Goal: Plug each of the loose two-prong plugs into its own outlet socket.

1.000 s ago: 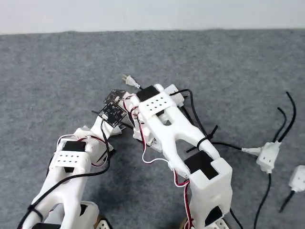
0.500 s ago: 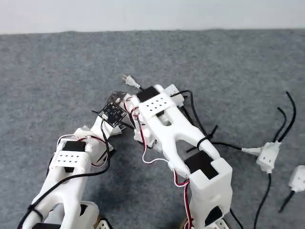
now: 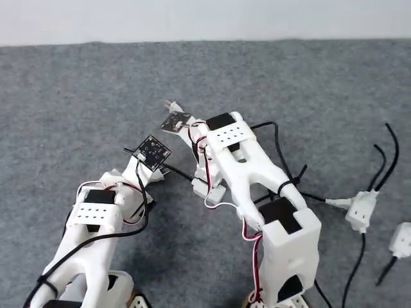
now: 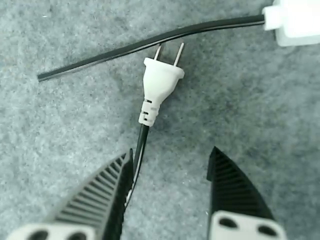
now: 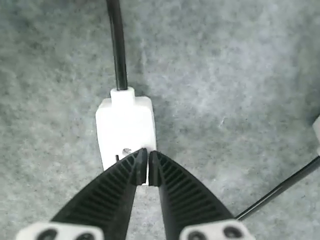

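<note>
Movement is showing in the right arm (image 3: 247, 163): over the last second it is swinging a little to the right and farther out, so its wrist is pulling clear of the left arm (image 3: 96, 215), which is keeping still. I judge it is settling over a socket, perhaps to steady it, while no plug is going in yet.

The right gripper (image 5: 148, 160) is sitting with its fingers pressed together, tips hanging over the near end of a white outlet socket (image 5: 125, 127) on the grey carpet (image 5: 240, 75). It is gripping nothing, and whether it is touching the block is unclear. The left gripper (image 4: 171, 152) is standing wide, holding nothing. The loose plug (image 4: 160, 80) is lying just beyond its fingers, prongs reaching toward a black cable (image 4: 125, 47), with the socket (image 4: 295, 20) under the right gripper lying farther right.
</note>
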